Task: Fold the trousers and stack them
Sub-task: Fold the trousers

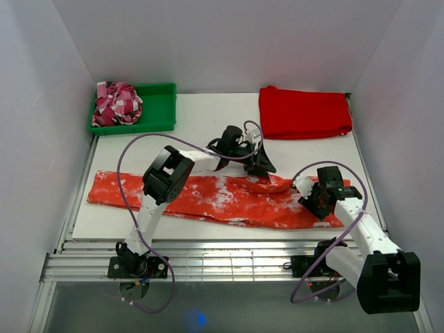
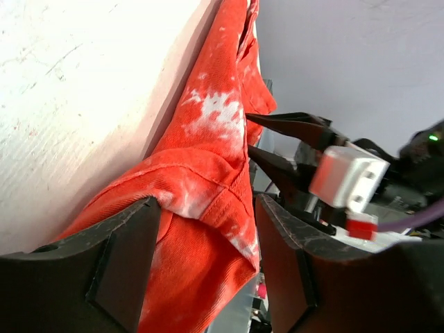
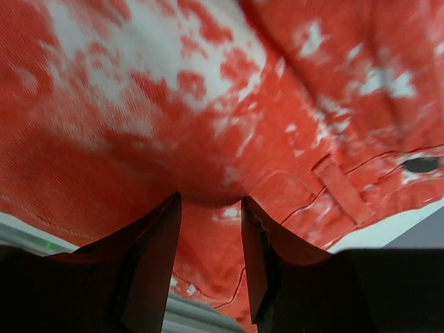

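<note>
Item 1. Orange-red cloth trousers [image 1: 229,201], long-legged, mottled with white speckles and splotches. They lie lengthwise across the near part of the white desk [image 1: 208,125]. The waist end is at my two hands and the legs run out flat well to the left of them. At my left hand the cloth is drawn up into a small peak off the desk.

Item 2. My left hand [image 2: 205,208]. It stands part open around a thick fold of the trousers near the waist. The bunched cloth fills the gap between its two black fingers [image 2: 125,263].

Item 3. My right hand [image 3: 209,201], just to the right of my left hand and nearer to me. Its fingers stand spread, with the tips at the cloth of the waist end. A belt loop [image 3: 340,191] lies just right of the tips.

Item 4. Plain solid-red folded cloth [image 1: 304,112], flat on the far right of the desk, beyond both hands and apart from the trousers.

Item 5. Shallow green plastic tray [image 1: 158,104], on the far left of the desk, well beyond my left hand. Its left half holds a crumpled bundle of pink-and-white patterned cloth [image 1: 116,103].
</note>
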